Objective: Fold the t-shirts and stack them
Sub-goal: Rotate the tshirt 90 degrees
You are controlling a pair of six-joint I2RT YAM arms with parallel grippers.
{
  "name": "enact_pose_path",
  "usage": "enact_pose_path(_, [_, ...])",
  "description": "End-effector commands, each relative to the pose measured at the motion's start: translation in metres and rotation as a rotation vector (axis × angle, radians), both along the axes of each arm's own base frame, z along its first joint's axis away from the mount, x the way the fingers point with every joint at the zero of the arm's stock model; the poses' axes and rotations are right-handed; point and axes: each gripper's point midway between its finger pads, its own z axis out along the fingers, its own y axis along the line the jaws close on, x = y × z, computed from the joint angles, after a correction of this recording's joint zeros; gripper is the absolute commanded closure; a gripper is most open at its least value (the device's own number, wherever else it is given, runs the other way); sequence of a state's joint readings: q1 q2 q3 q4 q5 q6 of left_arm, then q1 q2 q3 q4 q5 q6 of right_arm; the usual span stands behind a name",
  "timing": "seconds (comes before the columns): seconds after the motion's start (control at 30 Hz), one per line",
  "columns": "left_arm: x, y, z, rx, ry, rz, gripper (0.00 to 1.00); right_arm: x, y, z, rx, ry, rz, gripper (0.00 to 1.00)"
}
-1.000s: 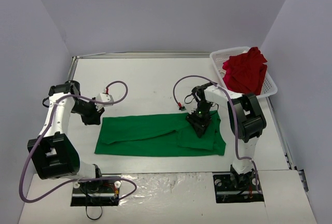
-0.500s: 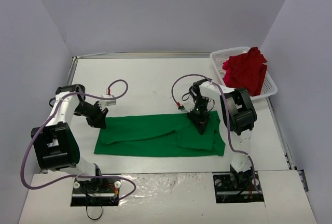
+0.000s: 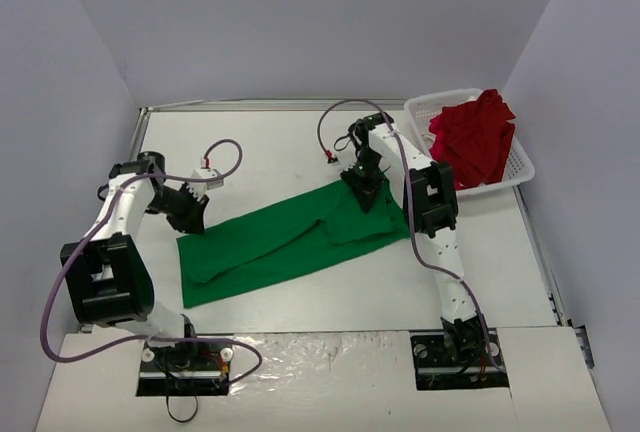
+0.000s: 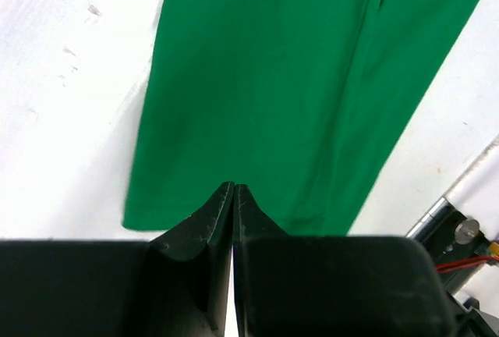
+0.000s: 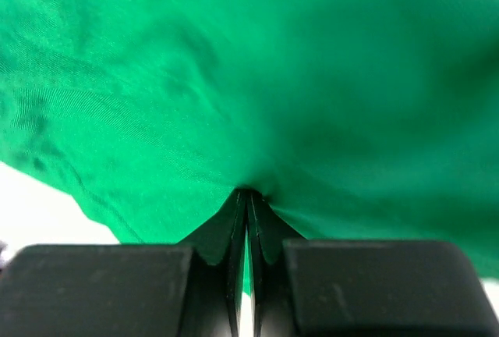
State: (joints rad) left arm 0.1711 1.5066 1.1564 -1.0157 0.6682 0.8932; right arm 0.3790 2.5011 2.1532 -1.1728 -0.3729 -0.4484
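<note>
The green t-shirt (image 3: pixel 290 237) lies folded into a long band, slanting from the near left up to the far right. My right gripper (image 3: pixel 366 195) is shut on its far right end, and the cloth bunches at the closed jaws in the right wrist view (image 5: pixel 248 191). My left gripper (image 3: pixel 195 222) is shut at the shirt's left end. In the left wrist view its tips (image 4: pixel 234 186) sit over the flat green cloth (image 4: pixel 273 79) near its edge, with no cloth showing between the jaws. The red t-shirt (image 3: pixel 473 142) lies crumpled in the basket.
The white lattice basket (image 3: pixel 425 107) stands at the far right corner against the wall. Purple cables loop over both arms. The table's metal edge and a red wire show at the lower right of the left wrist view (image 4: pixel 460 235).
My right gripper has dragged the shirt's right end away toward the far side, swinging the band from level to slanted. The left gripper stayed near the left end.
</note>
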Motion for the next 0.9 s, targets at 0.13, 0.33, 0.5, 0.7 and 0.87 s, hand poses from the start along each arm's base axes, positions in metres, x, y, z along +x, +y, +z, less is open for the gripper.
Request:
enact_pose_path(0.13, [0.028, -0.002, -0.021, 0.105, 0.029, -0.003, 0.98, 0.142, 0.016, -0.050, -0.020, -0.444, -0.040, 1.00])
enact_pose_path(0.33, [0.035, -0.003, -0.047, 0.181, 0.074, -0.033, 0.98, 0.192, 0.036, -0.033, 0.035, -0.641, -0.136, 0.99])
enact_pose_path(0.5, [0.034, -0.014, -0.068, 0.232, 0.116, -0.088, 0.98, 0.217, 0.040, -0.024, 0.051, -0.738, -0.192, 0.99])
enact_pose_path(0.7, [0.032, -0.040, -0.084, 0.232, 0.136, -0.137, 0.98, 0.229, 0.039, -0.027, 0.047, -0.779, -0.230, 0.98])
enact_pose_path(0.87, [0.018, -0.069, -0.094, 0.216, 0.175, -0.209, 0.98, 0.235, 0.041, -0.029, 0.061, -0.797, -0.256, 0.97])
